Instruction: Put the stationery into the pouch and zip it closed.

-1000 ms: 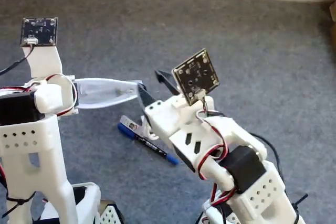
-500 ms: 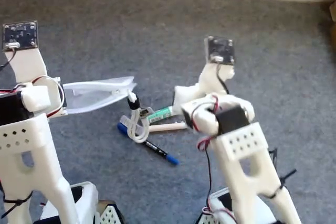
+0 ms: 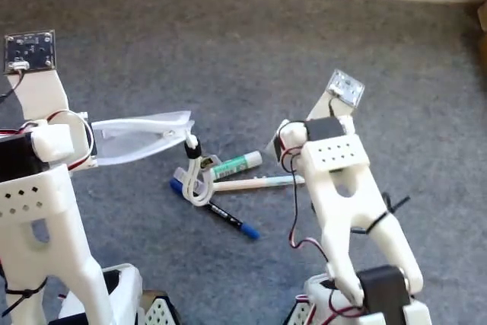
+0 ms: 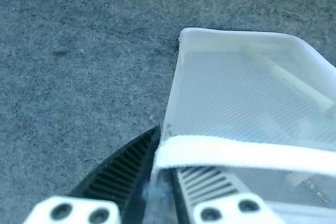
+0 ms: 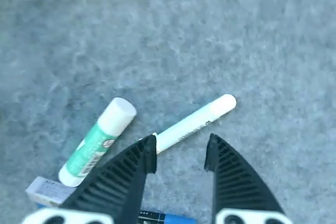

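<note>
The task looks barely begun: the pouch (image 3: 144,138) is held up off the grey carpet (image 3: 380,74) at the left, one edge pinched between the pressed-together jaws of the left gripper (image 4: 157,153). Its mouth appears unzipped, and I cannot tell whether anything lies inside the mesh. The stationery lies loose on the carpet just right of the pouch: a green glue stick (image 5: 97,140), a white pen (image 5: 191,121), a blue pen (image 3: 217,212) nearer, and a small box (image 5: 44,191) beside the glue stick. The right gripper (image 5: 181,153) hovers over the white pen, jaws spread to either side of it, not touching. By my judgement, every item remains to be picked up and loaded, then the zip drawn shut
</note>
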You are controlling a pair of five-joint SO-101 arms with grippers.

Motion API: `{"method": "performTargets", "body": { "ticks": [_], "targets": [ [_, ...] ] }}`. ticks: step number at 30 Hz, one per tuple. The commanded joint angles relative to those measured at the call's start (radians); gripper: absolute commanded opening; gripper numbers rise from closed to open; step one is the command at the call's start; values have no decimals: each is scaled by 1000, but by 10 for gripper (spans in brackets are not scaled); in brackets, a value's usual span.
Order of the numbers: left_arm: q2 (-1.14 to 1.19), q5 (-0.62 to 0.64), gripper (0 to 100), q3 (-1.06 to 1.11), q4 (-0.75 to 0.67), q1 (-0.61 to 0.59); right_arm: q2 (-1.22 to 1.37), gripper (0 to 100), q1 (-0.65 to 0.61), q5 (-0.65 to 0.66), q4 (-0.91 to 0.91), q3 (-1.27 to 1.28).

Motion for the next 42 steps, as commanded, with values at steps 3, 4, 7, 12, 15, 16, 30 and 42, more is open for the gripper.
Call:
{"method": "performTargets", "body": {
  "ticks": [3, 4, 7, 12, 15, 16, 30, 42],
  "targets": [
    [-5, 8, 7, -25, 6, -21, 71, 152, 13, -40, -2, -5],
    [-5, 8, 7, -25, 6, -21, 91, 152, 13, -40, -2, -7],
    [-5, 8, 6, -24, 6, -21, 157, 152, 19, -40, -2, -8],
    [-5, 8, 6, -7, 0, -18, 252, 152, 53, -68, -48, -12],
    [-5, 8, 6, 15, -2, -16, 292, 152, 68, -72, -105, -12],
    [-5, 8, 6, 19, -2, -16, 300, 152, 68, -72, -114, -12],
    [-5, 8, 6, 18, -2, -16, 364, 152, 64, -74, -131, -71],
    [-5, 8, 6, 18, -2, -16, 443, 120, 68, -71, -202, -70]
  ]
}}
